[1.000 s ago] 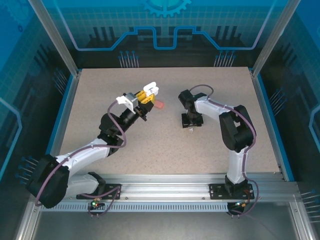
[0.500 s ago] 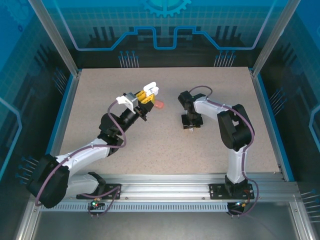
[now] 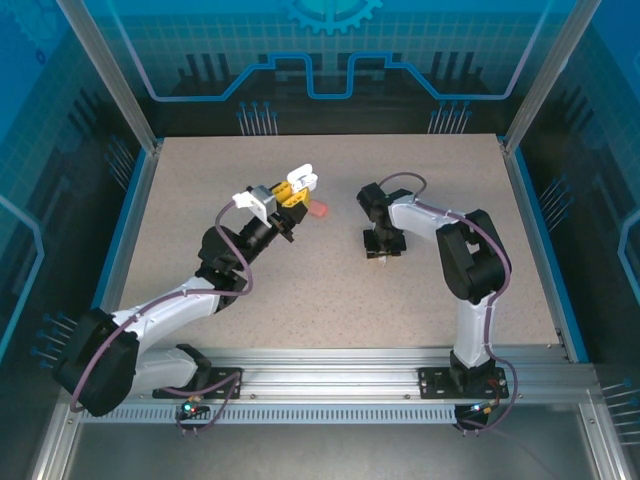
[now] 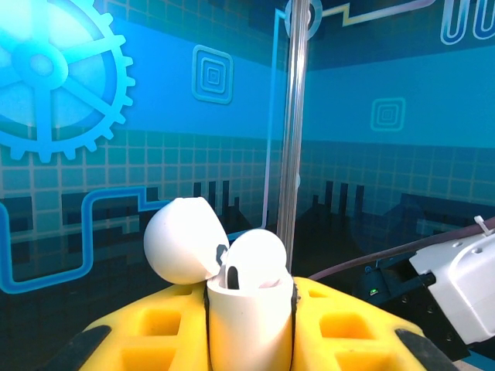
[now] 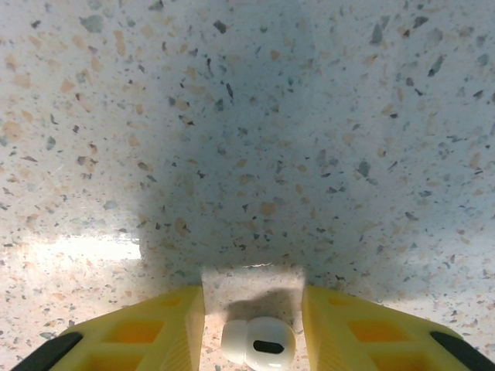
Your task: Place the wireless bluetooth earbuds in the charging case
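The bottom edge of the left wrist view is cutting off the charging case (image 4: 249,317) and the yellow fingers (image 4: 147,332) of the left gripper (image 4: 249,309) around it, so the case's base is lying out of frame. From above, the right gripper (image 3: 381,250) is hiding most of the white earbud (image 5: 259,345) beneath it, and the pink bit (image 3: 320,209) beside the left gripper is looking too small to identify.

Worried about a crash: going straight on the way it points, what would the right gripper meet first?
Probably the speckled table, close ahead of the right gripper; the white earbud lies between its fingers.
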### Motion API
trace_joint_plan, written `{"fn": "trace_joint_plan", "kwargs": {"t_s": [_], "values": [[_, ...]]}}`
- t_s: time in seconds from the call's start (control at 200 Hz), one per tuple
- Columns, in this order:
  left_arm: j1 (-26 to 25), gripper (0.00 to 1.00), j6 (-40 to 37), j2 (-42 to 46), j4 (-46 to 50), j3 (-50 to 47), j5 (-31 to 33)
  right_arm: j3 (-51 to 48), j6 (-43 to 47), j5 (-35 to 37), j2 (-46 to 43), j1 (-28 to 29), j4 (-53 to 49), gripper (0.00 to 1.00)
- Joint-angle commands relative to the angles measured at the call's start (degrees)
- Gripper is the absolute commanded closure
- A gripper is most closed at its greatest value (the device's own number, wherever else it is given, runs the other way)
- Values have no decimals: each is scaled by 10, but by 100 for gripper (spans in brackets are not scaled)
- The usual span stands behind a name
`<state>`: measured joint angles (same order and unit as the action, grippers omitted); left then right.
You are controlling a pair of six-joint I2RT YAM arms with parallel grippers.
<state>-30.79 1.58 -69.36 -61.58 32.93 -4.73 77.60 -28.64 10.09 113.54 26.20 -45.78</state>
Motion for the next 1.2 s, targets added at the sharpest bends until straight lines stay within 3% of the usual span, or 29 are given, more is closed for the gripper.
{"fn": "trace_joint_plan", "kwargs": {"t_s": [0.0,0.38,0.65,0.865,1.195], "values": [[5,100,8,-1,-9,7,1,-21,-6,15,-9,-9,-30,62],[5,100,13,-8,-7,13,-2,-36,-10,12,-18,-14,-19,64],[5,100,15,-5,-3,13,-4,-28,-4,1,-18,-15,-14,79],[5,100,17,-10,-3,11,-20,-50,-1,-18,-125,-15,32,82],[3,100,-5,-16,1,12,-104,-10,35,-32,-322,-15,103,81]]}}
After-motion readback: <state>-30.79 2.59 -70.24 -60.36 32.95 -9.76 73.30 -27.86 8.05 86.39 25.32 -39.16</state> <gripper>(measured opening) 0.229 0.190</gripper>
